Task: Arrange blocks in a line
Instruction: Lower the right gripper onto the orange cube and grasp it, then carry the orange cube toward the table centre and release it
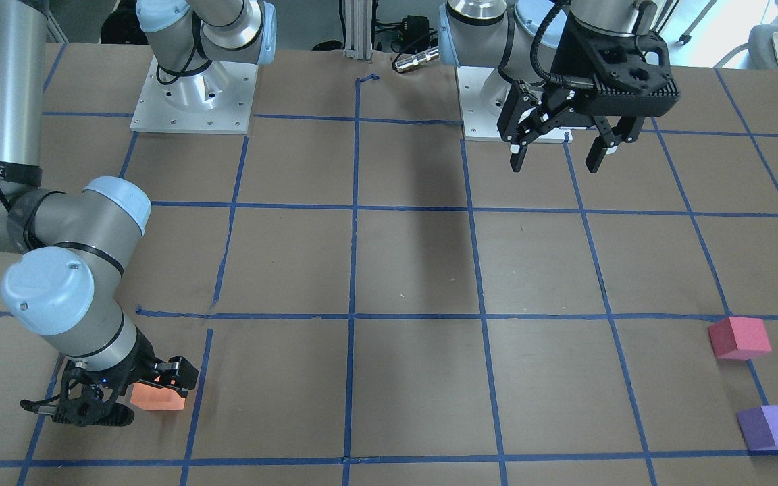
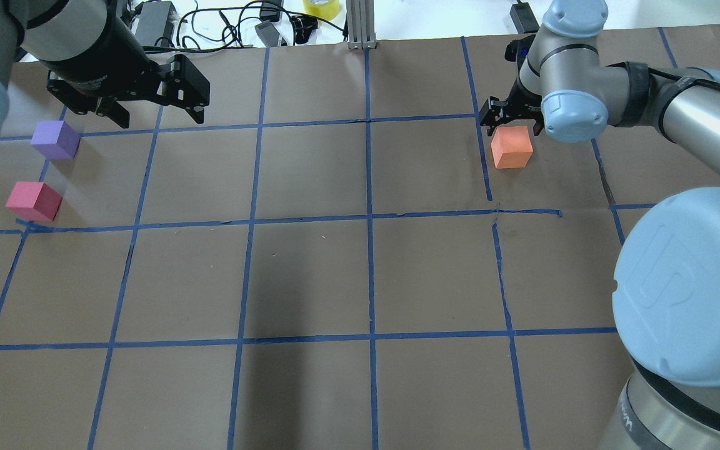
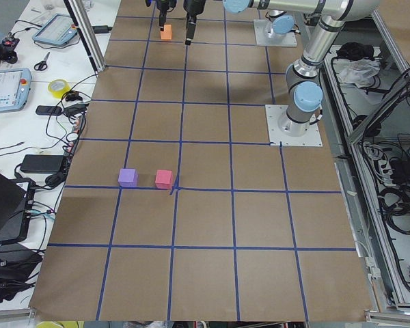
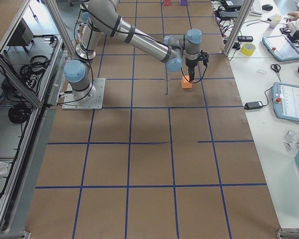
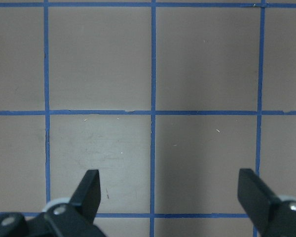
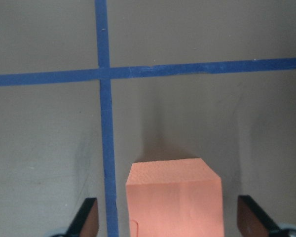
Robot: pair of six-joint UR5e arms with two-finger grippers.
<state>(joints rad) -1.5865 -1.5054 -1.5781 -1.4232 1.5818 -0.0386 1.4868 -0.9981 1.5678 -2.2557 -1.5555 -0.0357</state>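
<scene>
- One brown paper-covered surface fills the scene, and blue tape divides it into a grid of squares.
- Two grey arms with pale blue joint caps reach over it. The right arm stretches far forward across its own side. The left arm bends over the left side.
- The left hand hangs above the surface with its black fingers spread wide. It holds nothing, and its wrist camera sees only bare squares and tape between the fingertips.
- The right hand is low above the surface with its fingers wide apart, one above each side of the orange block. A clear gap shows between each fingertip and the block, so it has no grip.
- The orange block rests flat on the surface, just beside a tape line, on the robot's right and well apart from the other two.
- The pinkish-red block sits far out on the robot's left, with its corner at a tape crossing.
- The purple block sits near the pinkish-red one, a little farther from the robot. The two do not touch.
</scene>
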